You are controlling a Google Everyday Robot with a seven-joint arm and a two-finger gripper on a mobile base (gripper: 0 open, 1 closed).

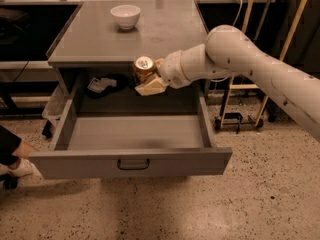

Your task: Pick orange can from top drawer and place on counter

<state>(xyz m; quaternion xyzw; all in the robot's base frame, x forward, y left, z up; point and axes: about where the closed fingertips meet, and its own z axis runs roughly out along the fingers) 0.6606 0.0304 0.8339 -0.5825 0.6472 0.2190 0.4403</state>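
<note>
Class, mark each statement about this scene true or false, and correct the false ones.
1. The gripper holds the orange can clear of the drawer floor. True.
2. The top drawer is shut. False: it is pulled wide open.
3. A white bowl stands on the counter. True.
4. The orange can rests on the counter beside the bowl. False: it is in the gripper's fingers near the counter's front edge, not set down.
5. The bowl lies inside the drawer. False: it is on the counter, towards the back.
</note>
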